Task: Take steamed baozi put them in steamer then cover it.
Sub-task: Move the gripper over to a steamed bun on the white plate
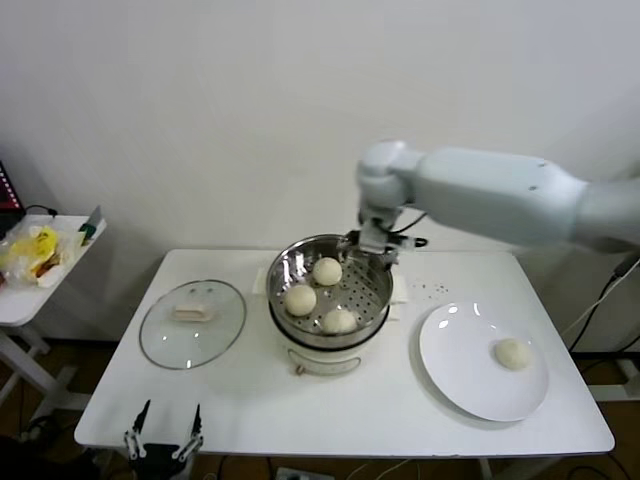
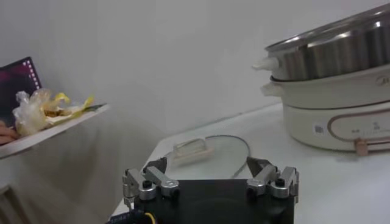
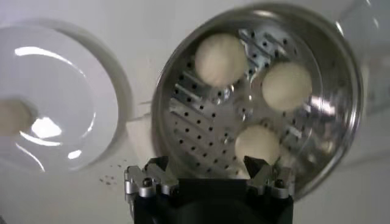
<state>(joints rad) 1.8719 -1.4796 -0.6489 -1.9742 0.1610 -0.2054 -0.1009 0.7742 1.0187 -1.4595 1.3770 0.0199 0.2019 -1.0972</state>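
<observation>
White table (image 1: 250,420), plain wall behind. Steamer (image 1: 372,310) sits centre with three buns (image 1: 327,270) inside; fourth bun (image 1: 512,353) on the plate (image 1: 470,385) at 3 o'clock of the pot. Glass lid (image 1: 192,323) lies flat at 9 o'clock. My right pincer (image 3: 207,167) hangs over the pot's far rim, spread, holding nothing. Left pincer (image 2: 210,176) parked spread at the near table edge. Next: lift clear of the rim, swing to the plate, pinch that bun gently across its middle.

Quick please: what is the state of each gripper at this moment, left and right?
Left gripper: open, holding nothing, low at the white table's front-left edge.
Right gripper: open, empty, above the round shiny stainless-steel steamer.
</observation>
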